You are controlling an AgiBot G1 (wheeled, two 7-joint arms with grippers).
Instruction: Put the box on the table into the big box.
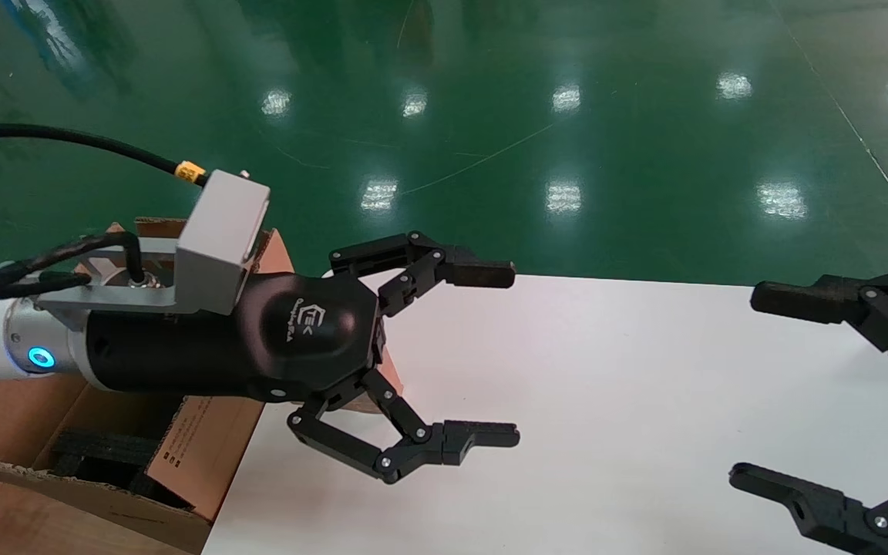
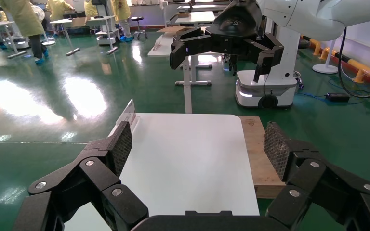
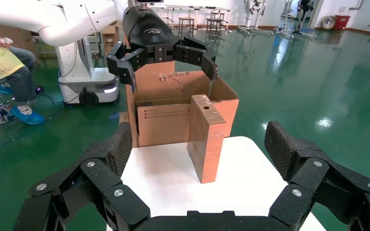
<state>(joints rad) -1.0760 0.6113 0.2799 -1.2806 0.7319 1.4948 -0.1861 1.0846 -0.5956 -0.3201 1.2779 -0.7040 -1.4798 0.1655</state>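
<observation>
- Hovering above the table, the left gripper has its jaws spread wide with nothing between them, pointed toward the robot's right.
- The box stands on end on the table, long axis upright, the round hole in its top narrow side; the right wrist view puts it below and close to the left gripper.
- In the head view the box is mostly hidden beneath the left gripper, so whether it sits between the jaws or just behind them is, I think, unclear.
- The big box is open just behind it, at the table's left edge; a short carry.
- The right gripper, also open, sits well apart at the right, with bare tabletop between.
</observation>
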